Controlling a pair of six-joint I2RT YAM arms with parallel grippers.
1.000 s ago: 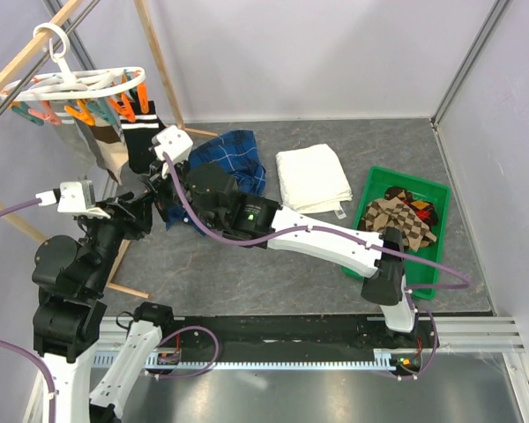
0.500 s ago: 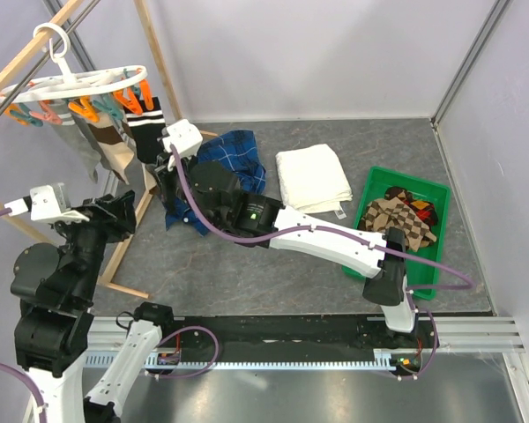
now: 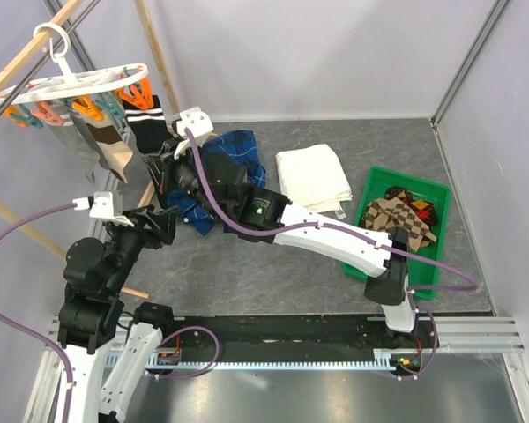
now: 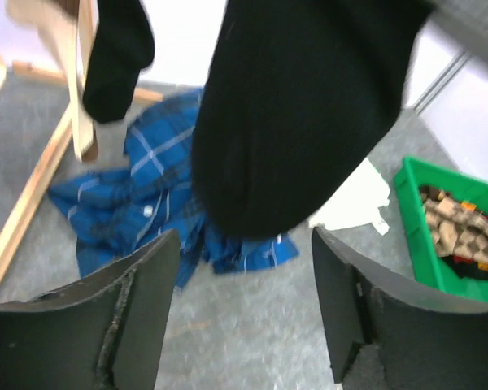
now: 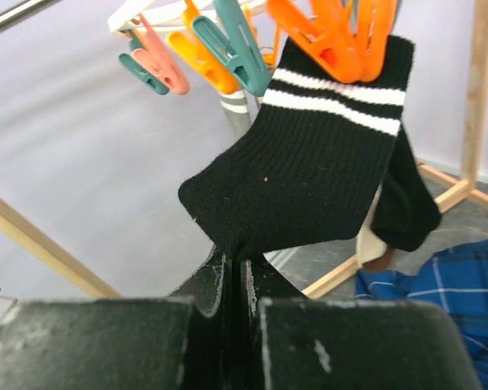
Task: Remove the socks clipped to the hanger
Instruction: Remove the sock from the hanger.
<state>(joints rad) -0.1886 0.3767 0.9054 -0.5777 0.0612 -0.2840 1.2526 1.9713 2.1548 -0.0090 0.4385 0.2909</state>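
The white hanger [image 3: 79, 84] hangs at the top left with orange and teal pins. Several socks dangle from it: a black sock with white stripes [image 3: 144, 123], a brown-beige one [image 3: 108, 145] and a grey one [image 3: 66, 141]. My right gripper [image 5: 237, 262] is shut on the lower edge of the black striped sock [image 5: 309, 171], whose cuff sits in orange pins [image 5: 333, 32]. In the top view the right gripper [image 3: 159, 165] is just below the hanger. My left gripper [image 4: 244, 309] is open and empty above the floor; in the top view the left gripper [image 3: 167, 222] is lower left of the right one.
A blue plaid shirt [image 3: 234, 163] lies under the right arm. A folded white towel [image 3: 311, 176] is beside it. A green bin [image 3: 381, 181] at the right holds checkered socks. Wooden rack poles [image 4: 32, 195] stand at the left. A blurred black shape [image 4: 293, 122] covers the upper middle of the left wrist view.
The left arm swung out to the left, then back toward the middle, and its jaws stand wider. The right wrist shifted up and back while keeping hold of the black sock.
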